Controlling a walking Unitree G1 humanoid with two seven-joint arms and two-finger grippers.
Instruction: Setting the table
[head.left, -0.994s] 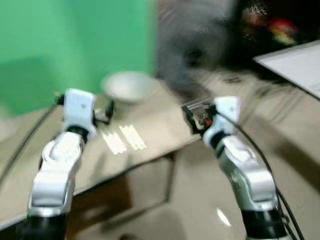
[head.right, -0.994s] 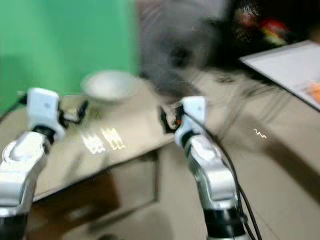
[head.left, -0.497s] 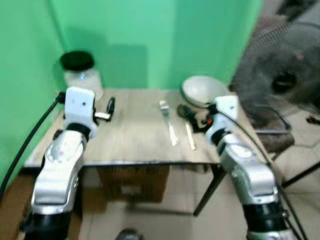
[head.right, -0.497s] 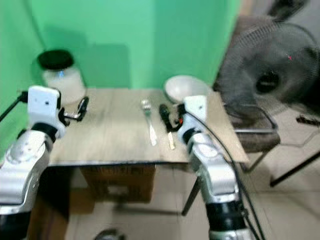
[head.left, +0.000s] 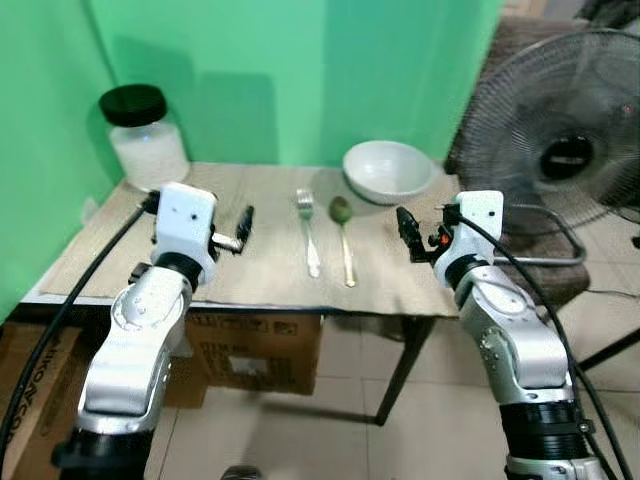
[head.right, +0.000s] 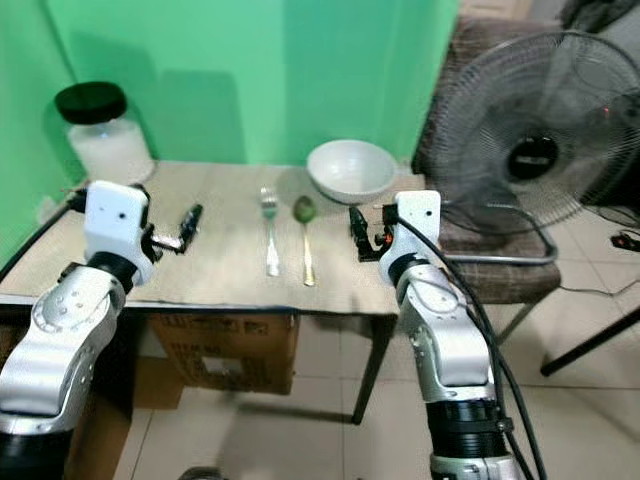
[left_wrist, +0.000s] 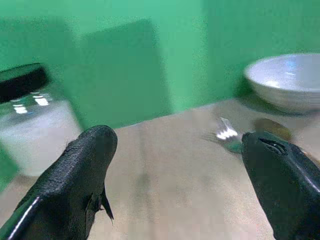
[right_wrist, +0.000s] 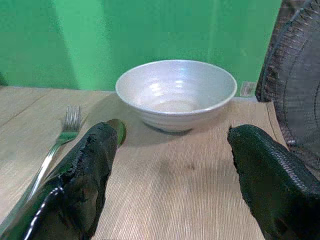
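Left eye view: facing a wooden tabletop (head.left: 200, 285) against a green wall. Lying side by side near the middle, a fork (head.left: 308, 232) and a spoon (head.left: 344, 238), handles toward the robot. Sitting just behind the spoon, a white bowl (head.left: 388, 170). Standing at the far left corner, a black-lidded jar (head.left: 145, 135). Hovering over the tabletop's left part, the left gripper (head.left: 243, 225); over its right edge, the right gripper (head.left: 407, 232). Standing beside the tabletop on the right, a fan (head.left: 560, 150).

Left wrist view: spreading wide with nothing between, both black fingers (left_wrist: 75, 180), framing jar, fork and bowl.

Right wrist view: gaping wide and holding nothing, fingers (right_wrist: 85, 175) pointing at the bowl (right_wrist: 176, 92), fork and spoon lying beside.
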